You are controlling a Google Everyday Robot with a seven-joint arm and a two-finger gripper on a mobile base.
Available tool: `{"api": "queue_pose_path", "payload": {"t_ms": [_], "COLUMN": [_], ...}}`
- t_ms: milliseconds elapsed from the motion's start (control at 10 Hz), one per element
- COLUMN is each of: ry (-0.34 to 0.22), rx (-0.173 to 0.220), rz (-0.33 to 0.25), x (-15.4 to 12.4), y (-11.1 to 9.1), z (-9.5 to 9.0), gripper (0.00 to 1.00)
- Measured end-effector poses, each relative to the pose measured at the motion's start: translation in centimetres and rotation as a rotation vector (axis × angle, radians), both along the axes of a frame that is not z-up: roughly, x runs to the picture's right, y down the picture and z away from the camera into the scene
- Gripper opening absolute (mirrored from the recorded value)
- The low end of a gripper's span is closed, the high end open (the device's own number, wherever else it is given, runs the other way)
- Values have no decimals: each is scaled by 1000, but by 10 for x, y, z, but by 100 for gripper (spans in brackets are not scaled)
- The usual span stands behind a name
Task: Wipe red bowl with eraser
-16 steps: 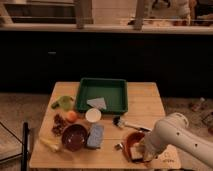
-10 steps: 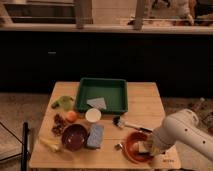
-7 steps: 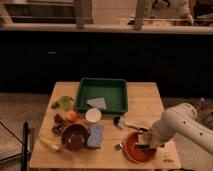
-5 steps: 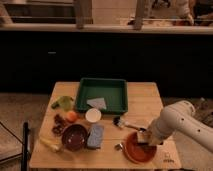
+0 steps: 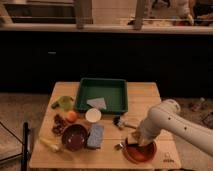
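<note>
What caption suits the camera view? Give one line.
The tool at the rim of the red bowl on a cluttered wooden table.

Wood table (image 5: 144,97) on speckled floor (image 5: 20,109), dark cabinet wall (image 5: 100,57) behind w/ lit ledge (image 5: 50,27) above.

My hand (image 5: 138,141) hangs over the back-left rim of the red bowl (image 5: 143,154), a wide, shallow orange-red dish upright near the desk's (image 5: 146,96) front right corner. The eraser (image 5: 134,136), a small pale block, is at my hand, above that rim.

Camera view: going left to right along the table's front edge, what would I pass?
First the pale-yellow item → maroon bowl → light-blue pad → red bowl, with the gripper at its left edge.
</note>
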State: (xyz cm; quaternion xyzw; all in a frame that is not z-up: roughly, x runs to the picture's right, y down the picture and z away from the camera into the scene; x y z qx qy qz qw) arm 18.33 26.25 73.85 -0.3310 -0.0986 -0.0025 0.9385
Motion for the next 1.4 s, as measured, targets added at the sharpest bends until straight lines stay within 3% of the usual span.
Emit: {"api": "queue_pose_path", "payload": {"t_ms": [500,800,1100,1400], "ry": [-70,-71,-24,28], "rx": [-10,-33,-62,-42], "rz": [-67,-67,-28,30], "x": [-16,-3,31,64], "y": [22,49,59,46], "z": [-21,-41,-41,-43], "gripper": [0,0,0,0]}}
